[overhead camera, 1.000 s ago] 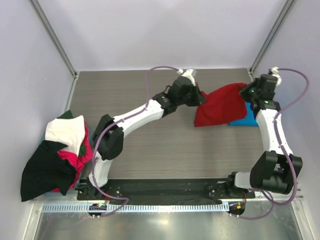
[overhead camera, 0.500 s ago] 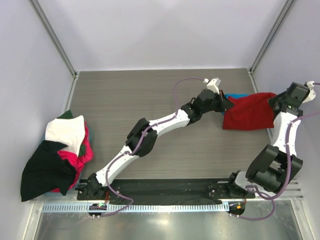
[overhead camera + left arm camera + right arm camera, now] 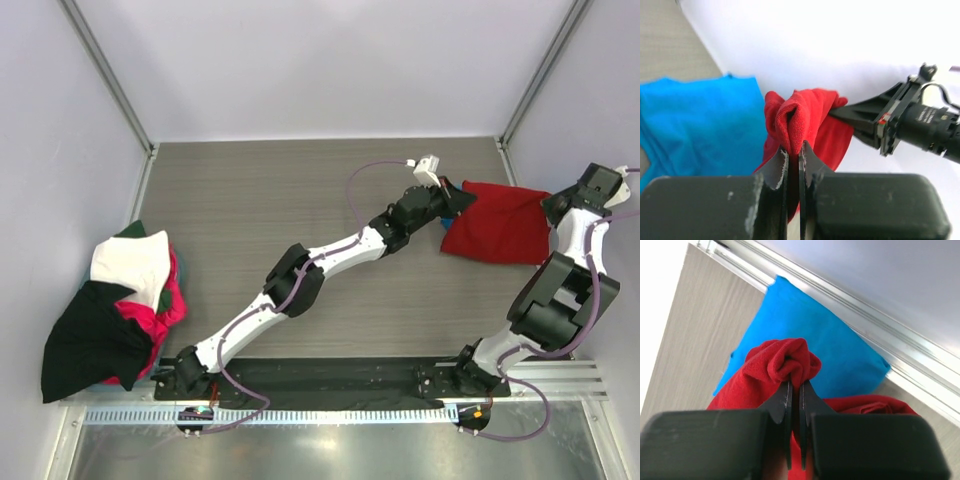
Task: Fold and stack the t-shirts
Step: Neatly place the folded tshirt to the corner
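1. Rightward since a second ago, both arms have carried the deep red soft cloth t-shirt point(image 3: 497, 222) toward the far right corner. It now hangs stretched between the two grippers.
2. The left gripper point(image 3: 794, 150) is closed narrowly on one end of the red shirt. A bunched fold of the cloth bulges just past its fingertips.
3. The right gripper point(image 3: 795, 387) pinches the opposite end in the same way, its jaws nearly together with a knot of red cloth rising above them.
4. The bright blue cloth t-shirt point(image 3: 810, 335) lies flat on the grey wood-grain table point(image 3: 260, 200), beneath both grippers and under the hanging red cloth. In the left wrist view it spreads out to the left of the fingers.
5. Well apart from both grippers, at the left edge, sits a loose heap of black, white and magenta shirts point(image 3: 110, 310).
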Robot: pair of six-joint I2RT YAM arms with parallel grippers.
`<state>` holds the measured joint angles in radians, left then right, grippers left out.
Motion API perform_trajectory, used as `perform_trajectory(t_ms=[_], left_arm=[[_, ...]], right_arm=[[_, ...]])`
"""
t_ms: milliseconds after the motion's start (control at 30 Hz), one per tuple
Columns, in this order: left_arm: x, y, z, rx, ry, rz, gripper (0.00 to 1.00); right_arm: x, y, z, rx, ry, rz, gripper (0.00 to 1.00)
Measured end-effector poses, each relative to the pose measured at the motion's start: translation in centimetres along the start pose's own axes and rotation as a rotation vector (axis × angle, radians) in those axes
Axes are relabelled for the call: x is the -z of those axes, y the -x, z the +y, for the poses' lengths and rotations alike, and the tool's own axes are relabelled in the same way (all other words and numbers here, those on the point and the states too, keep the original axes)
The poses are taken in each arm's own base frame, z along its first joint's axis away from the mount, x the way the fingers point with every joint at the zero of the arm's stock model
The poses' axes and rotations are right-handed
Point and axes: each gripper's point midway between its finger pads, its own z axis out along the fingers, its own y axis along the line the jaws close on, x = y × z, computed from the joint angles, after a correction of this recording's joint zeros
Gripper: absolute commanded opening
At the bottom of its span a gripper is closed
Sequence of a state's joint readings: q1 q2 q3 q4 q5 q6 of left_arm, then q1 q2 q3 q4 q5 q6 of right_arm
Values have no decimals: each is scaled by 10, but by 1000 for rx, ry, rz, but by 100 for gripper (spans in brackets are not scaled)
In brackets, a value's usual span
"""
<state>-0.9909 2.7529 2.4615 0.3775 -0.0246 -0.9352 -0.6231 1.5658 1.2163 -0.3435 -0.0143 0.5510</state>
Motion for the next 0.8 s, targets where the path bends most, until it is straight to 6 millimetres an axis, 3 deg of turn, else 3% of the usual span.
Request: perform_trajectory(t_ms=[100,333,533,567,600,633,667,700,800], left_arm=[[-7,9,4,4,-7,-78,0],[-12,2,47,28,56,-163,0],[-11,4,70,33,112,-209,2],[-11,6,72,33,117,-217,9],[-11,10,73,33,122,-227,42],[-11,12,74,29,125,-234,53],[-11,14,73,33,126,-245,60],[-11,18,73,37,124,-259,74],[-11,28,76,30,123,-283,88]], right_arm=[[-11,7,10,0,25,6,1],[-35,8,32,14,92,31,1],[-50,4,45,27,133,52,4],[-51,4,46,28,136,52,9],[-53,4,46,29,137,52,30],[-54,4,47,28,139,51,37],[-55,5,47,30,137,50,42],[-56,6,47,30,132,48,52],[-57,6,44,36,110,45,56]])
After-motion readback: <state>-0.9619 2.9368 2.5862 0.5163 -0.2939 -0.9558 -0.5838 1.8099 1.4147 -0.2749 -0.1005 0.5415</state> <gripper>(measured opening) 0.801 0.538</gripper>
